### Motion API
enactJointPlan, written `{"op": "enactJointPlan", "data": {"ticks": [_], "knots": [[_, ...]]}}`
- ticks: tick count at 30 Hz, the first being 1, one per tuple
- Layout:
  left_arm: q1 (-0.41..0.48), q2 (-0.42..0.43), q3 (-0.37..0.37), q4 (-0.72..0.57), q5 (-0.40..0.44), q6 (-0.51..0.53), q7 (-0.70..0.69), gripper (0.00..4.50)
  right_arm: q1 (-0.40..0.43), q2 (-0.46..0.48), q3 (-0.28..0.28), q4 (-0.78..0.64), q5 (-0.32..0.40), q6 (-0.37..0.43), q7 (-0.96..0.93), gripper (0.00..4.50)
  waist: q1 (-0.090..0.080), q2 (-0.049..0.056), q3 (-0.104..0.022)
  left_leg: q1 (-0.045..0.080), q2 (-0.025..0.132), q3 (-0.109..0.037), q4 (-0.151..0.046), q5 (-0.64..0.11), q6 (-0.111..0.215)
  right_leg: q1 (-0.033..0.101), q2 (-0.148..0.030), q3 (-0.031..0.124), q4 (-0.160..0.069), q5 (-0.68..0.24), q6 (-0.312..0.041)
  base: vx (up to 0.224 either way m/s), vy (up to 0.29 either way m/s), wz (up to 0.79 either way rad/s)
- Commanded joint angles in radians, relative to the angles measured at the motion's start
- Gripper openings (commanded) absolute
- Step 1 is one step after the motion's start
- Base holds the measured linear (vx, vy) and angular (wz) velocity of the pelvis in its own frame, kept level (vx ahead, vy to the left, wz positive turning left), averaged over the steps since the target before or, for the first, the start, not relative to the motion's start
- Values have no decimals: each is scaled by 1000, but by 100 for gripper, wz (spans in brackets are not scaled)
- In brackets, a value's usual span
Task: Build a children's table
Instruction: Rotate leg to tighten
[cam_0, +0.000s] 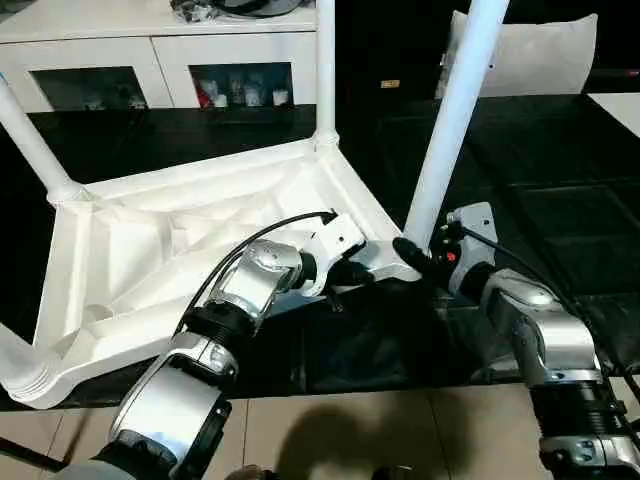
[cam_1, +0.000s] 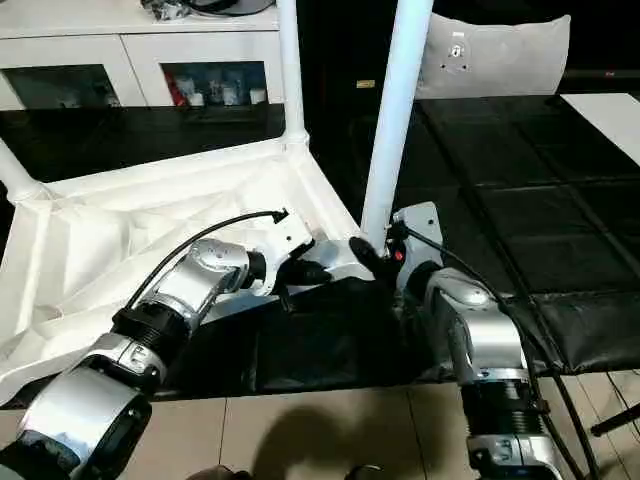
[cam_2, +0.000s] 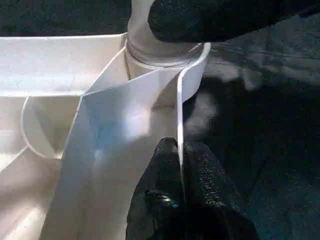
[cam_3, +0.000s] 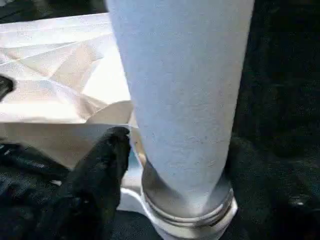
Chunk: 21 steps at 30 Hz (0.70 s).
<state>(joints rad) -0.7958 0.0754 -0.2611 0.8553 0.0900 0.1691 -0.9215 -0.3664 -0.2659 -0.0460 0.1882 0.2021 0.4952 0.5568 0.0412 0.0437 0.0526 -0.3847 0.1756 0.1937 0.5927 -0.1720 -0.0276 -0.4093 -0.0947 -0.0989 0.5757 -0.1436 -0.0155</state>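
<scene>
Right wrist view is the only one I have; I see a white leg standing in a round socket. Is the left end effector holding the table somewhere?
Observer: Yes. The left end effector is shut on the thin rim of the upturned tabletop, just beside the socket of that leg.
Operator: Are other legs already mounted?
Observer: The two far corners each carry one: the far left leg and the far right leg.
Operator: What is behind the table?
Observer: A white cabinet with glass doors.

A white cabinet (cam_0: 160, 60) with glass doors stands behind black mats (cam_0: 560, 200); tan tiled floor (cam_0: 340, 430) in front.
</scene>
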Motion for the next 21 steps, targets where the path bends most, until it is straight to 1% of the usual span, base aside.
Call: {"op": "enactJointPlan", "data": {"ticks": [1,3,4,5,6,8,9,10,11,13,14,15,17,18,19,21], "knots": [[-14,-4,-4,-68,-38,-72,-77,0,16,-11,42,-17,27,15,68,349,10,-20,-74,16,46,-26,-62,-222,79,60,-64,43,-81,-336,-171,0,0,0],[-8,12,-9,-70,-39,-85,-105,0,23,-38,45,-23,34,8,108,359,12,-17,-74,15,48,-26,-62,-224,82,61,-65,44,-78,-325,-178,0,0,0],[-4,25,-15,-72,-38,-97,-128,0,28,-61,49,-26,35,-7,139,361,14,-17,-73,17,48,-25,-62,-230,82,59,-65,44,-79,-331,-180,0,0,0],[6,52,-30,-79,-37,-128,-182,0,34,-107,53,-30,32,-41,196,372,15,-17,-73,16,48,-25,-61,-232,81,60,-66,44,-80,-336,-180,0,0,0],[6,52,-30,-79,-37,-128,-182,0,34,-107,53,-30,32,-41,196,385,18,-17,-73,19,50,-24,-62,-238,79,59,-66,45,-81,-345,-176,0,0,0],[14,71,-39,-88,-39,-141,-225,0,40,-142,58,-39,34,-69,250,398,24,-17,-72,19,52,-25,-63,-238,76,58,-67,45,-79,-348,-178,0,0,0],[18,81,-44,-93,-42,-151,-253,0,46,-163,59,-48,44,-80,292,398,26,-16,-73,19,52,-25,-63,-242,75,58,-67,45,-79,-349,-178,0,0,0],[21,93,-51,-98,-46,-158,-291,0,54,-190,60,-62,63,-84,351,398,34,-16,-72,22,53,-23,-62,-247,79,57,-66,46,-78,-354,-174,0,0,0],[24,104,-56,-102,-49,-164,-322,0,61,-212,62,-73,77,-84,397,398,40,-16,-73,22,56,-23,-63,-241,80,57,-67,47,-77,-350,-174,0,0,0],[30,123,-71,-110,-52,-200,-381,0,73,-254,76,-84,89,-88,474,398,54,-15,-73,23,60,-23,-63,-231,83,55,-66,48,-73,-325,-181,0,0,0],[33,135,-80,-118,-58,-214,-424,0,80,-279,83,-87,104,-85,527,398,57,-13,-74,23,59,-23,-62,-237,83,56,-67,46,-72,-326,-182,0,0,0],[34,142,-85,-125,-63,-218,-450,0,84,-293,85,-87,117,-79,560,398,62,-15,-72,23,61,-22,-63,-242,84,56,-69,48,-72,-330,-185,0,0,0],[36,155,-95,-134,-71,-222,-498,0,88,-316,93,-82,137,-79,615,398,68,-14,-72,23,61,-22,-63,-245,79,55,-70,47,-73,-340,-186,0,0,0],[36,159,-101,-138,-71,-224,-517,0,89,-324,97,-76,143,-87,640,381,72,-21,-73,25,62,-22,-63,-247,77,54,-71,48,-74,-347,-186,0,0,0],[37,162,-105,-140,-71,-227,-531,0,89,-330,100,-71,147,-92,660,370,76,-17,-73,25,62,-23,-63,-244,74,53,-71,48,-72,-350,-187,0,0,0],[39,169,-116,-146,-67,-236,-557,0,96,-349,118,-80,160,-77,711,363,79,-17,-72,27,65,-23,-64,-246,70,52,-71,49,-72,-352,-186,0,0,0]]}}
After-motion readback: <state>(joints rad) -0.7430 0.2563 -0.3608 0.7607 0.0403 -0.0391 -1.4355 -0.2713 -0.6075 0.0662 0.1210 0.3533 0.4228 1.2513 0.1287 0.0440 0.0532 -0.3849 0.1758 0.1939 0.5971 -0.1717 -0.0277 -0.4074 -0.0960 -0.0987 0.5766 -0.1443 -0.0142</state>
